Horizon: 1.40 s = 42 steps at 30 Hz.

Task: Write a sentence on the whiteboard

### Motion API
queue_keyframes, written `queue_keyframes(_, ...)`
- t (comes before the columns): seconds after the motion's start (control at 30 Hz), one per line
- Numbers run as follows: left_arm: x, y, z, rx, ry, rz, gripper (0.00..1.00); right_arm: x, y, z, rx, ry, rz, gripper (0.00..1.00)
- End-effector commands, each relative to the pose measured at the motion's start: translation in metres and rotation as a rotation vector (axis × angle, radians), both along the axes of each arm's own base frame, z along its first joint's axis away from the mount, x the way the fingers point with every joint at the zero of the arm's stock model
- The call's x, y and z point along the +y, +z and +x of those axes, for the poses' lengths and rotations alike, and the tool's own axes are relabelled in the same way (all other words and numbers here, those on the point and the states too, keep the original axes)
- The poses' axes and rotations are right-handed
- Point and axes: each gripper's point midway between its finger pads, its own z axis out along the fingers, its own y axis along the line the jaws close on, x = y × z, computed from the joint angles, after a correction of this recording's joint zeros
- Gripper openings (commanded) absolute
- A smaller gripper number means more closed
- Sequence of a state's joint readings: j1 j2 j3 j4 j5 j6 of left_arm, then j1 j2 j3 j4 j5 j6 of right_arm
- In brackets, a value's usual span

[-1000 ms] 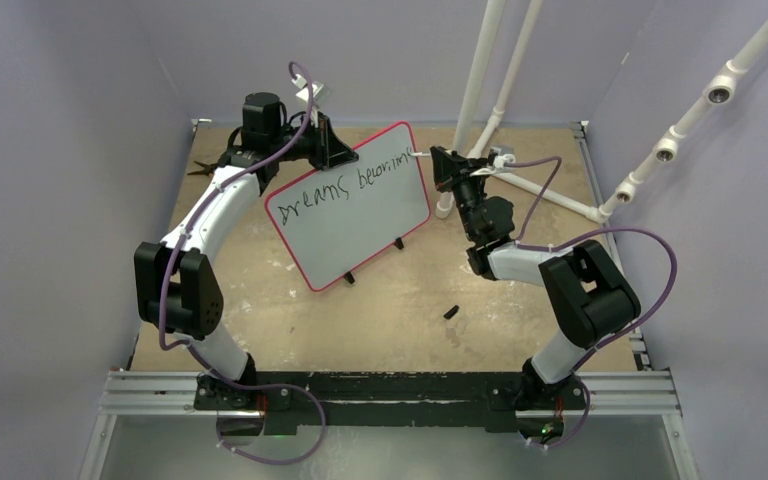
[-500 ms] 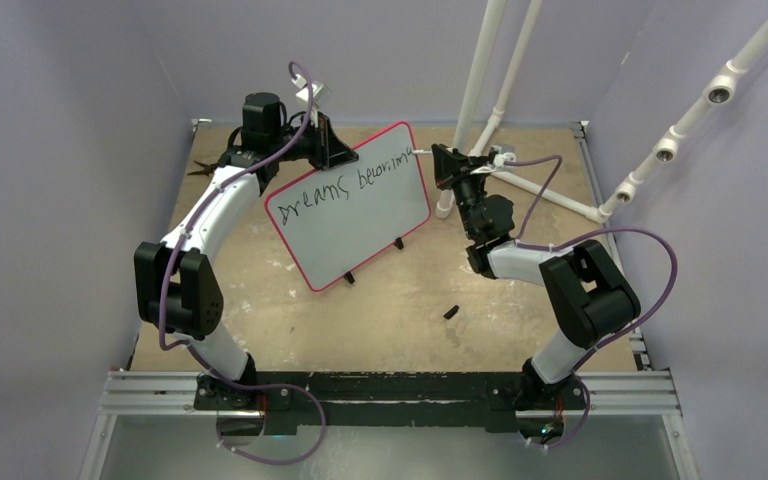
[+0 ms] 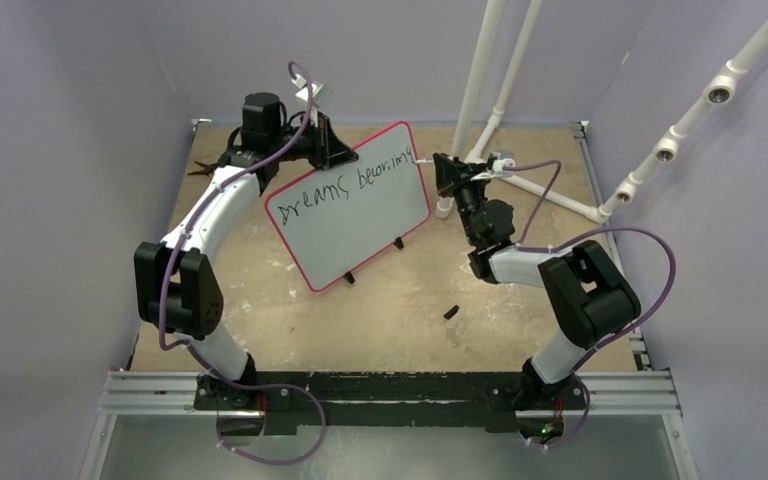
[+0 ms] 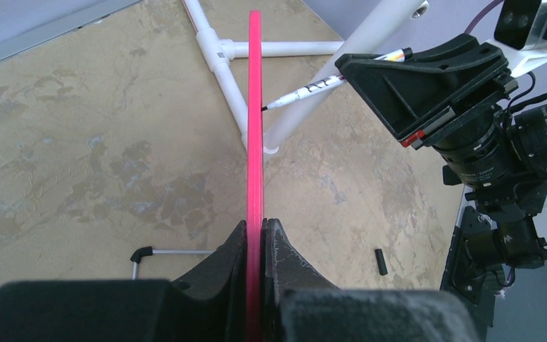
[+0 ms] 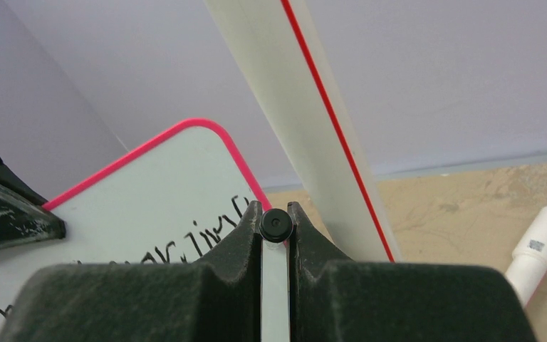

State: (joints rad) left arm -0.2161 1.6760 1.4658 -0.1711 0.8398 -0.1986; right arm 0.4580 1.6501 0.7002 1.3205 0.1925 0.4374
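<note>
The whiteboard (image 3: 350, 215), white with a red-pink rim, is held up tilted off the table. My left gripper (image 3: 332, 150) is shut on its upper left rim; in the left wrist view the rim (image 4: 255, 107) runs edge-on between the jaws of the left gripper (image 4: 256, 224). The sentence (image 3: 345, 190) reads roughly "Dreams becoming" in one black line. My right gripper (image 3: 442, 170) is shut on a white marker (image 3: 424, 157), whose tip (image 4: 264, 108) touches the board near its upper right corner. In the right wrist view the marker's black end (image 5: 274, 226) sits between the jaws, with the writing (image 5: 199, 239) beyond.
A black marker cap (image 3: 451, 312) lies on the tan table in front of the right arm. White PVC pipes (image 3: 480, 90) rise just behind the right gripper, and one runs along the table (image 3: 550, 195). The board's black feet (image 3: 398, 243) hang under its lower edge.
The right gripper has shifted slightly right with the marker, and the last letter of the line has gained a stroke. The left arm and the board have stayed still.
</note>
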Motion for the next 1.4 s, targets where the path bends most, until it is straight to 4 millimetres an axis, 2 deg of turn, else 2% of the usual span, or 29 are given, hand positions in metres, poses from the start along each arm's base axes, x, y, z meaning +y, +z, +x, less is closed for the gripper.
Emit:
queue_keyframes(0.0, -0.005, -0.037, -0.017, 0.134, -0.052, 0.015, 0.0, -0.002, -0.021, -0.003, 0.054, -0.007, -0.034, 0.0)
queue_keyframes(0.17, -0.005, -0.037, -0.016, 0.134, -0.05, 0.013, 0.0, 0.001, -0.033, -0.009, 0.08, 0.016, -0.043, 0.0)
queue_keyframes(0.27, -0.005, -0.038, -0.016, 0.136, -0.047, 0.011, 0.0, 0.01, -0.03, -0.012, 0.067, 0.054, -0.045, 0.0)
queue_keyframes(0.4, -0.005, -0.038, -0.014, 0.138, -0.038, 0.011, 0.0, 0.02, -0.016, -0.017, 0.023, 0.109, -0.034, 0.0)
queue_keyframes(0.6, -0.003, -0.04, -0.011, 0.143, -0.013, 0.013, 0.0, 0.032, 0.016, -0.034, -0.067, 0.204, -0.02, 0.0)
queue_keyframes(0.8, -0.002, -0.036, -0.008, 0.138, 0.014, 0.003, 0.0, 0.014, 0.055, -0.061, -0.134, 0.186, 0.023, 0.0)
queue_keyframes(1.0, 0.001, -0.019, -0.005, 0.097, 0.075, -0.029, 0.0, -0.003, 0.076, -0.082, -0.119, 0.149, -0.039, 0.0)
queue_keyframes(1.2, 0.001, -0.007, -0.003, 0.072, 0.126, -0.06, 0.0, -0.024, 0.077, -0.105, -0.067, 0.098, -0.104, 0.0)
queue_keyframes(1.37, 0.001, -0.001, -0.001, 0.062, 0.143, -0.073, 0.0, -0.04, 0.074, -0.115, 0.009, 0.052, -0.132, 0.0)
